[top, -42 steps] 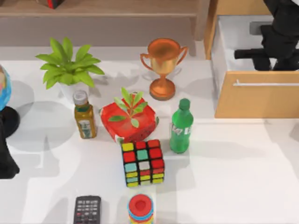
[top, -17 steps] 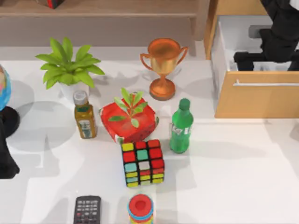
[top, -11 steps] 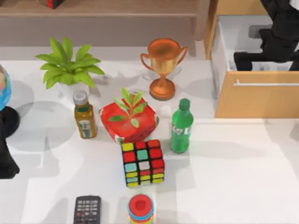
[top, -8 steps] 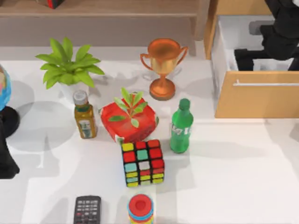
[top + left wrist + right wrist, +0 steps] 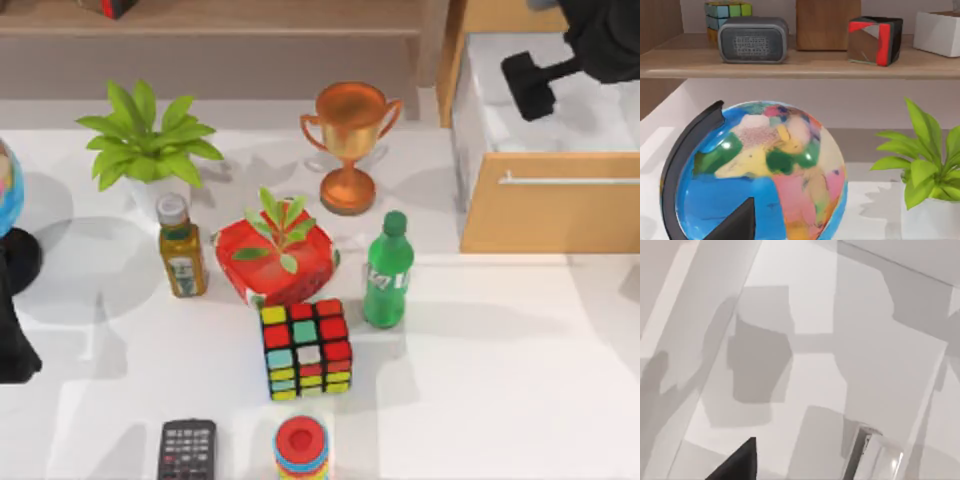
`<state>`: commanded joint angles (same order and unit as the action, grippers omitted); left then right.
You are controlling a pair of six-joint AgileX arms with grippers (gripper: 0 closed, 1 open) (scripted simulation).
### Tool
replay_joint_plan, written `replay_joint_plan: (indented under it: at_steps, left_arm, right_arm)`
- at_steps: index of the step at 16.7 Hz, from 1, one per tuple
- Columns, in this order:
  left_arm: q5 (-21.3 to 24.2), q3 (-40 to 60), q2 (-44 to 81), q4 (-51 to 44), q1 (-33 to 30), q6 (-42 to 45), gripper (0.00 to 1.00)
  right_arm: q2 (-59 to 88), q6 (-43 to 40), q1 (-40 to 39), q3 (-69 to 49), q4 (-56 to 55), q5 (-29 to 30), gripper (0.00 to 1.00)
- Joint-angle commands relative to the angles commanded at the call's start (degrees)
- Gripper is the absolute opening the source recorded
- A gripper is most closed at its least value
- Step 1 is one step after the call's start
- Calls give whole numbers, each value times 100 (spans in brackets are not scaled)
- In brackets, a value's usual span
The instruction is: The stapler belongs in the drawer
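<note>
The drawer (image 5: 540,215) stands pulled open at the far right corner of the desk (image 5: 480,380). Its tan front with the thin silver handle (image 5: 570,180) faces the near edge, and its white inside is open to the top view. The right arm reaches over the drawer from the far right, and its black end effector (image 5: 530,85) hangs above the white floor near the drawer's left wall. The arm's body is cut off by the picture's edge and hides the drawer's far right part. From above the stapler cannot be made out. The right wrist view shows the stapler (image 5: 875,457) as a whitish-grey bar with a dark seam. It lies flat on the drawer's white floor among soft grey shadows, well apart from the end effector's dark tip. Only one end of the stapler is in the picture, the rest being cut off. Its long axis runs away from the camera, but which wall it points to cannot be told. Whether the right end effector is released or clenched cannot be told either; it has nothing in its grasp. The left arm (image 5: 12,345) is parked at the desk's left edge, beside a globe (image 5: 755,175).
</note>
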<state>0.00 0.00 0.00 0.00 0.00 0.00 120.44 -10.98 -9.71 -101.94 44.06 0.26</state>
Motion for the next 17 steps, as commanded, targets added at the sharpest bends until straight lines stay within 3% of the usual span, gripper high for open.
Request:
replay_joint_plan:
  at_steps: [9,17]
  left_arm:
    - [0,0,0,0,0,0,100]
    - [0,0,0,0,0,0,100]
  right_arm:
    - [-1749,-2826,-1186,3471,-5359,-100,100]
    - [-2061,-5274,-1836,6591,-10232,511,100]
